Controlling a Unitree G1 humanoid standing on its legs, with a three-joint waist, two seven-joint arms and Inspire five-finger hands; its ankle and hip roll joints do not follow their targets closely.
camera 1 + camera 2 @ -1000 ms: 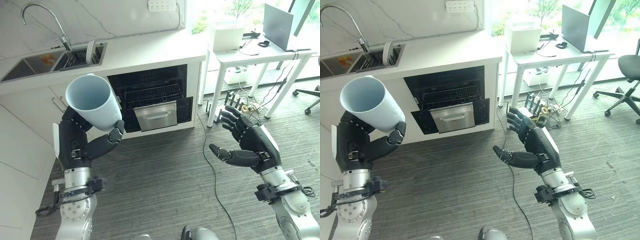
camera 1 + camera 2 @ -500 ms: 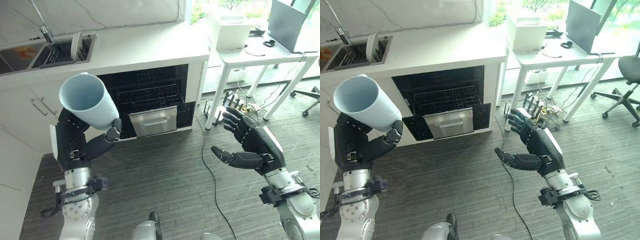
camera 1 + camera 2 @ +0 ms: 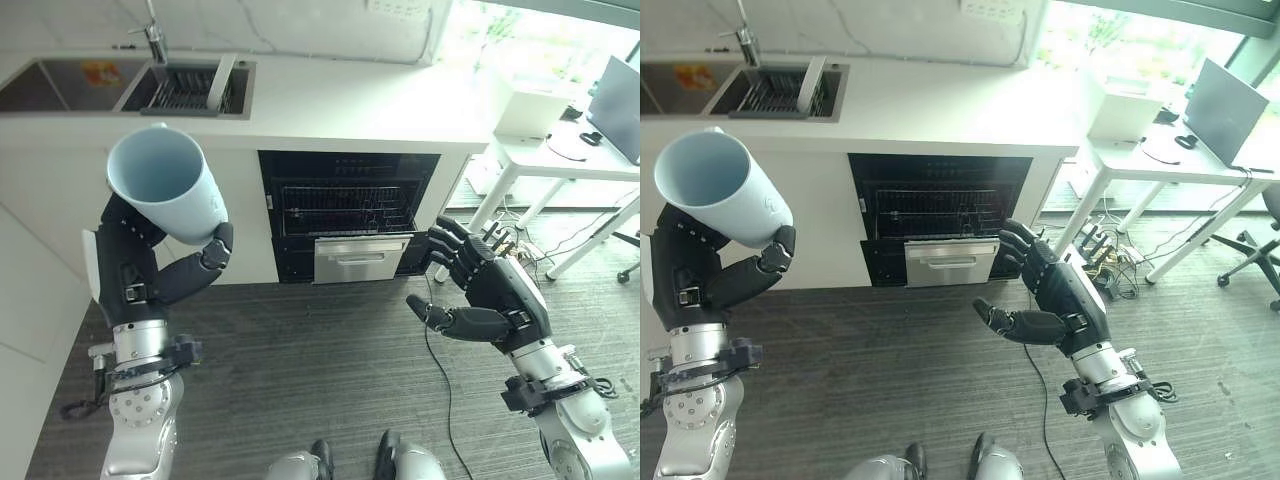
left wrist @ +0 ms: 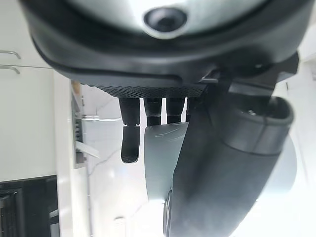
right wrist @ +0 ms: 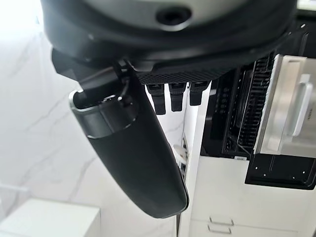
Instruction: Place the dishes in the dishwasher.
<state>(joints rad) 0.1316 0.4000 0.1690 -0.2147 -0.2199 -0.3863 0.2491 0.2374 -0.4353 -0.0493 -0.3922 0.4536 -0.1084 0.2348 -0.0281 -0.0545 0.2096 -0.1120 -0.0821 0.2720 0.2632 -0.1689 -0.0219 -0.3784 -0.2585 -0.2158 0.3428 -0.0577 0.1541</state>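
Fingers and thumb of the left hand (image 3: 135, 275) wrap the cup (image 3: 165, 183), upper left; right hand (image 3: 495, 300) spread, empty, lower right.

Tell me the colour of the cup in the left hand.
Pale blue cup; clearest in the left eye view.

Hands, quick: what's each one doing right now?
Left hand: shut on the cup, held up with its mouth tilted toward the camera.
Right hand: open, holding nothing, in front of the dishwasher.
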